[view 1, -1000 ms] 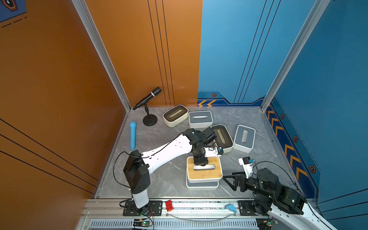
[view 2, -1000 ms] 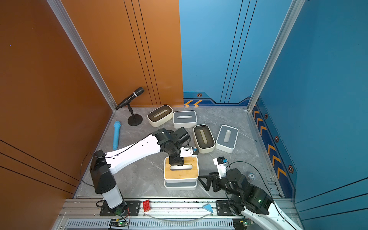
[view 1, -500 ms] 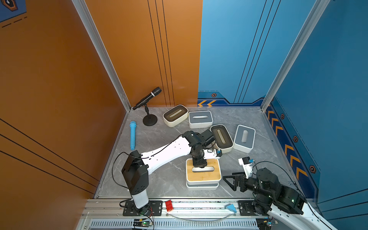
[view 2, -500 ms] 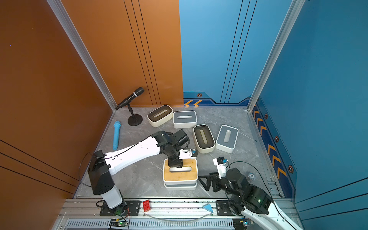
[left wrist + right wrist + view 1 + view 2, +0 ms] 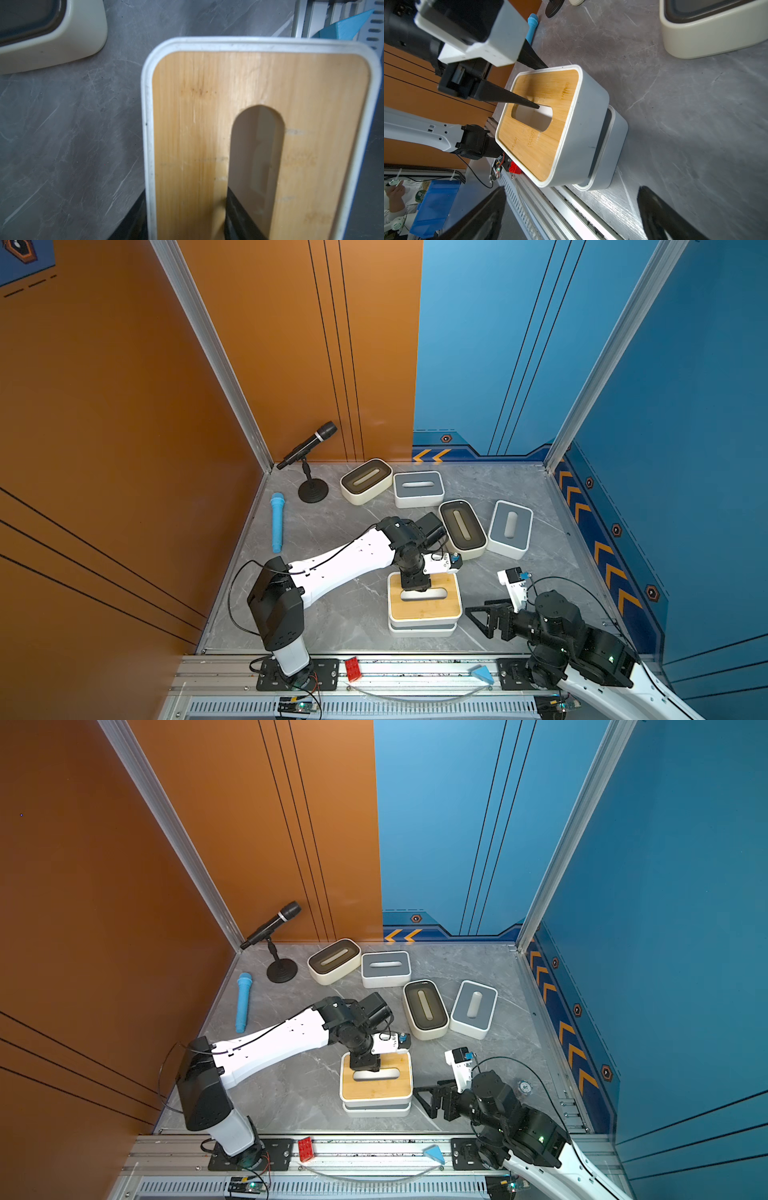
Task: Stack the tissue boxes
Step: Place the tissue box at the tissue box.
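A bamboo-lidded tissue box point(image 5: 424, 608) point(image 5: 376, 1088) lies on top of a grey-lidded tissue box point(image 5: 422, 630) point(image 5: 610, 149) near the front edge, slightly offset from it. My left gripper point(image 5: 413, 585) point(image 5: 185, 224) is shut on the bamboo box point(image 5: 548, 116), one finger in the oval slot and one outside the far wall. My right gripper point(image 5: 478, 620) point(image 5: 571, 218) is open and empty, low, just right of the stack. Farther back lie two brown-lidded cream boxes point(image 5: 365, 481) point(image 5: 462, 529) and two grey-lidded boxes point(image 5: 418, 488) point(image 5: 510, 529).
A black microphone on a stand point(image 5: 309, 452) is in the back left corner, with a blue cylinder point(image 5: 276, 522) lying along the left wall. A red brick point(image 5: 353, 668) and a blue wedge point(image 5: 482, 674) lie on the front rail. Walls enclose three sides.
My left gripper has lowered the bamboo box onto the grey-lidded box. The right arm has stayed put.
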You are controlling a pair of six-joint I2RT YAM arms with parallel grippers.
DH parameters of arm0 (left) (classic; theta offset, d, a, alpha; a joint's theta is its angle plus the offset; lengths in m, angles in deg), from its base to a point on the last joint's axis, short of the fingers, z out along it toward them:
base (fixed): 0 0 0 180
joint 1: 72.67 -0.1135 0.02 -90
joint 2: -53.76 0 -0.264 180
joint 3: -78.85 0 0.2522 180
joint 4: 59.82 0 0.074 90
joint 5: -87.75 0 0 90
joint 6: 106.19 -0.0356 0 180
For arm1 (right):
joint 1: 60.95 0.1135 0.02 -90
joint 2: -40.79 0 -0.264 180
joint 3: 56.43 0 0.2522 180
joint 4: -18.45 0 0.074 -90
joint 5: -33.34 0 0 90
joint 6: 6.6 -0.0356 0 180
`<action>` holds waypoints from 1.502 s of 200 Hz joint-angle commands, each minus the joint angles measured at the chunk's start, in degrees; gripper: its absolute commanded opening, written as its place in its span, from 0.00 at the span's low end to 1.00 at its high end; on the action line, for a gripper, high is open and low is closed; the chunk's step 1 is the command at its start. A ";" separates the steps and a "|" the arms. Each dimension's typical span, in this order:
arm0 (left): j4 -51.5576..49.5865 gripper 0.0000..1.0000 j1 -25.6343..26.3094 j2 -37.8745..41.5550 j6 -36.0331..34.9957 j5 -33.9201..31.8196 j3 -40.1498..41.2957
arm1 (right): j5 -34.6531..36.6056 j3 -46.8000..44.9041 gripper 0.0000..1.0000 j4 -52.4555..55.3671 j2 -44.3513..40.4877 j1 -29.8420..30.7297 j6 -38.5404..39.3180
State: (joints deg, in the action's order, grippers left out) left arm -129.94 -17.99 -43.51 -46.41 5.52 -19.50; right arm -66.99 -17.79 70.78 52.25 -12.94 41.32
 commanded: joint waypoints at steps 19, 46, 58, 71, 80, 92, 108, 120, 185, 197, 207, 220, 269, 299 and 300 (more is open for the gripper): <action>0.81 0.48 0.87 1.74 -0.81 2.42 0.48 | -0.48 -0.26 1.00 0.65 0.13 -0.25 -0.89; 0.77 0.48 0.87 1.56 -0.94 2.68 0.48 | -0.89 -0.87 1.00 -0.24 0.23 -0.23 -1.31; 0.98 0.48 0.87 1.47 -0.98 3.12 0.49 | -0.97 -1.05 1.00 -0.64 0.23 -0.25 -1.42; 0.98 0.48 0.87 1.23 -0.99 2.52 0.57 | -0.95 -1.13 1.00 -1.01 0.44 -0.20 -1.51; 0.98 0.48 0.96 0.99 -0.99 2.11 0.65 | -1.13 -1.13 1.00 -1.21 0.61 -0.22 -1.49; 0.99 0.48 0.96 0.86 -1.01 2.16 0.62 | -1.20 -1.13 1.00 -1.43 0.84 -0.20 -1.42; 0.99 0.48 0.88 0.77 -0.96 2.25 0.49 | -1.27 -1.15 1.00 -1.69 1.22 -0.25 -1.34; 0.99 0.48 0.84 0.76 -0.98 2.26 0.57 | -1.40 -1.18 1.00 -1.90 1.53 -0.22 -1.25; 1.45 0.48 0.87 -0.02 -1.08 1.95 0.93 | -1.82 -1.90 1.00 -3.58 2.24 -0.20 -0.91; 1.56 0.48 0.87 -0.15 -1.09 1.91 0.92 | -1.89 -1.81 1.00 -3.51 2.55 -0.20 -0.82; 1.67 0.48 0.83 -0.30 -1.07 1.90 0.91 | -1.95 -1.64 1.00 -3.26 2.52 -0.22 -0.72; 1.73 0.48 0.95 -0.37 -0.99 1.89 0.92 | -1.80 -1.60 1.00 -3.00 2.20 -0.22 -0.72; 1.73 0.48 0.89 -0.81 -1.09 1.96 1.01 | -1.54 -1.77 1.00 -2.44 1.38 -0.20 -0.81; 1.72 0.48 0.95 -1.21 -1.05 2.03 0.93 | -1.70 -1.68 1.00 -2.36 1.88 -0.21 -0.72; 1.75 0.48 0.95 -1.23 -1.06 2.05 0.93 | -1.71 -1.68 1.00 -2.31 1.84 -0.20 -0.72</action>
State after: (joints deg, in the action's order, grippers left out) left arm -128.43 -17.77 -44.12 -46.80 5.91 -18.56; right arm -68.48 -19.21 68.66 54.28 -12.94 40.95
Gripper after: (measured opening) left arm 0.502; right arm 0.997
